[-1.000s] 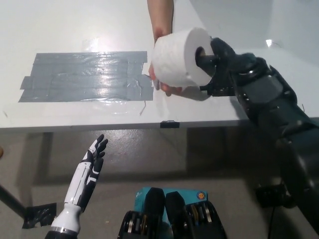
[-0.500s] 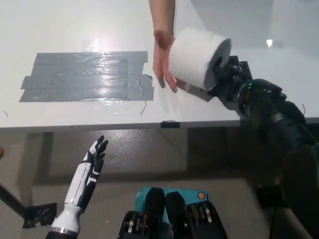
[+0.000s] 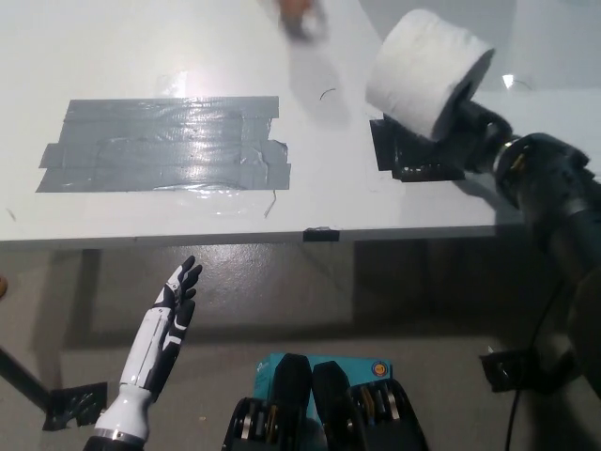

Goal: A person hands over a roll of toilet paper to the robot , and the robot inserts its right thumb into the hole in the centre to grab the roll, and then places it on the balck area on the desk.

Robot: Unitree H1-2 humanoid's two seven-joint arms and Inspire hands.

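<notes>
A white toilet paper roll [image 3: 427,70] hangs above the right side of the white desk, tilted, with my black right hand [image 3: 484,132] shut on it from its right end; the centre hole is hidden by the hand. The dark grey taped area [image 3: 160,144] lies flat on the desk at the left, well apart from the roll. A person's hand [image 3: 299,21] shows blurred at the top edge. My white left hand [image 3: 174,305] rests open below the desk's front edge at lower left.
A small black patch [image 3: 413,155] lies on the desk under the roll. The desk's front edge [image 3: 282,235] runs across the middle. A piece of dark tape [image 3: 70,404] lies on the floor at lower left.
The person's hand let go of the roll and drew back to the top edge. My right hand carried the roll up and to the right.
</notes>
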